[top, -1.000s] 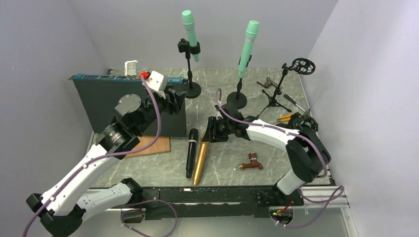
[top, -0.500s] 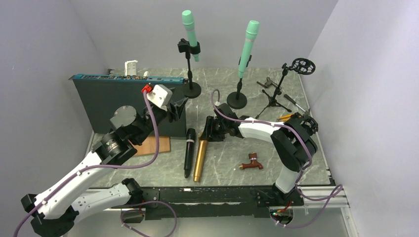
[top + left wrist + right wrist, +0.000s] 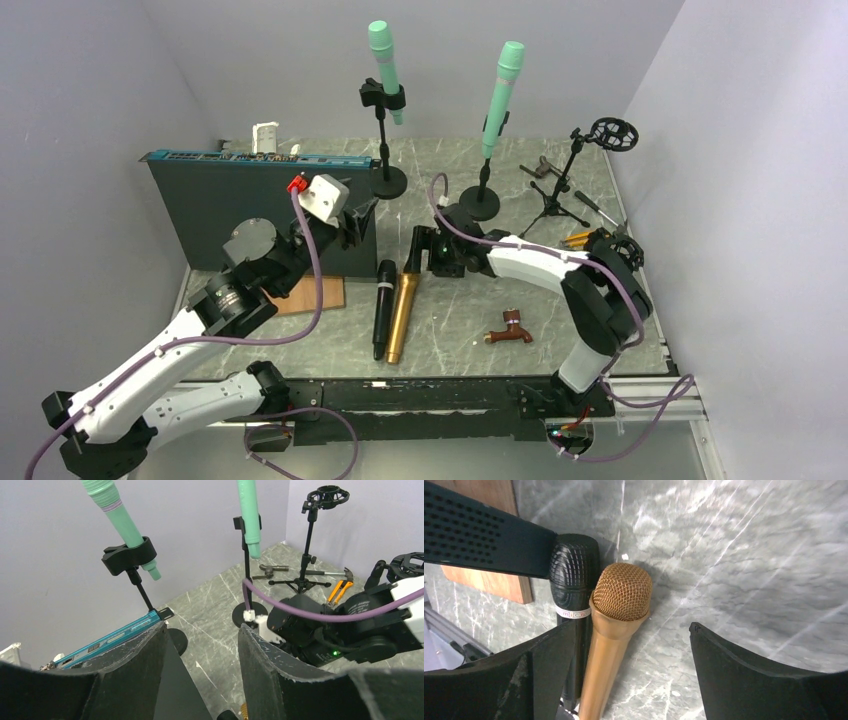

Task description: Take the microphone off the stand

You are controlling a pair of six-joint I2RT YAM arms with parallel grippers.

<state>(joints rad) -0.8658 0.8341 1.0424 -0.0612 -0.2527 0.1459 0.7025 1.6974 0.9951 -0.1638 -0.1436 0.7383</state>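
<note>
Counter (image 3: 560, 320): grey marble.

Two green microphones are seen clipped into stands toward the far edge. The left green microphone (image 3: 383, 62) is held tilted on the left stand (image 3: 388, 183). The right green microphone (image 3: 502, 95) is held on the right stand (image 3: 480, 203).

A gold microphone (image 3: 402, 318) is found lying flat near the middle of the counter, with its grille toward the far edge. A black microphone (image 3: 384, 308) is laid along its left side, touching it (the grilles sit side by side in the right wrist view).

The right pincer (image 3: 416, 258) is placed low at the gold grille with its jaws spread wide. The grille is framed by the fingers (image 3: 744, 675) but touched by neither, so nothing is gripped.

The left pincer (image 3: 360, 215) is raised at the right end of the dark panel (image 3: 250, 200). Its fingers (image 3: 280, 675) are parted and nothing is held between them.

A wooden board (image 3: 310, 295) is noted at the foot of the panel, a brown tap (image 3: 510, 330) toward the near right, and a tripod stand (image 3: 570, 175) toward the far right corner.
</note>
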